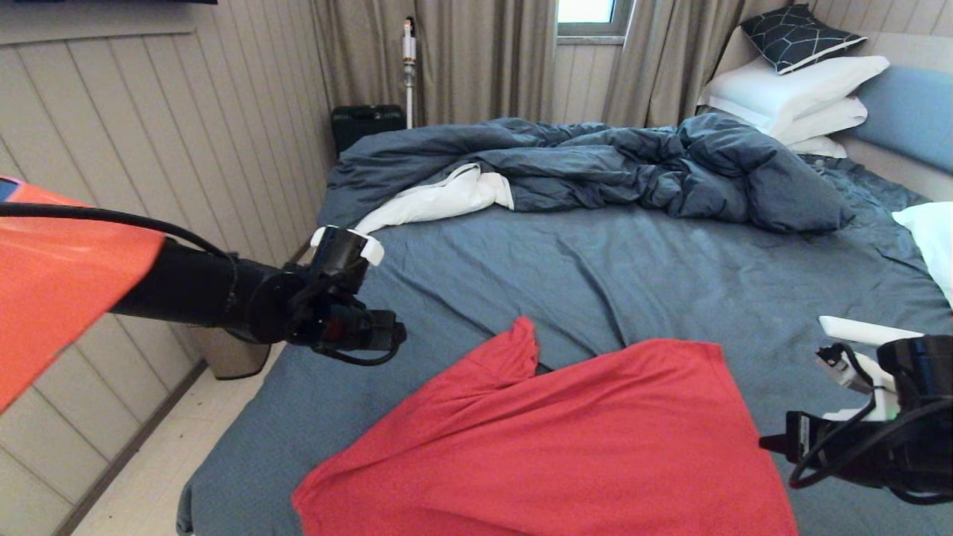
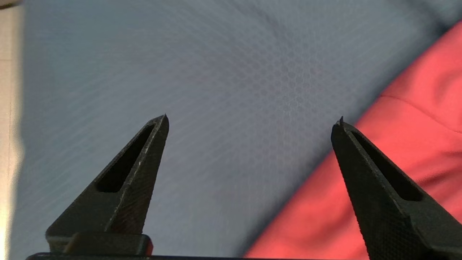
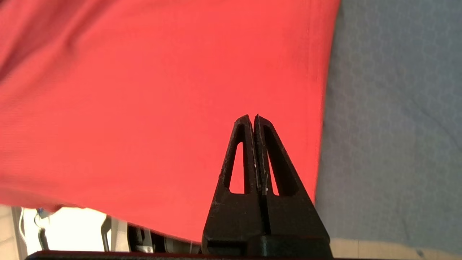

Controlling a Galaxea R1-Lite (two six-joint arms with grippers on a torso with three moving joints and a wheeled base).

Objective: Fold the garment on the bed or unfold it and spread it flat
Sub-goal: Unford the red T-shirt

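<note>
Pale vertical wall panelling (image 1: pixel 186 134) runs along the left side of the room, meeting a light floor (image 1: pixel 171 454) at a dark skirting strip. Long beige curtains (image 1: pixel 476 59) hang across the far wall, parted around a small window (image 1: pixel 588 15) that lets in daylight. A dark case (image 1: pixel 366 125) stands on the floor by the curtains, with a slim white pole-like appliance (image 1: pixel 409 67) upright just beside it

The left arm reaches in from the left, its black two-fingered left tool (image 2: pixel 252 121) spread wide and empty. At the right edge, the black right tool (image 3: pixel 252 117) has its fingers pressed together.
</note>
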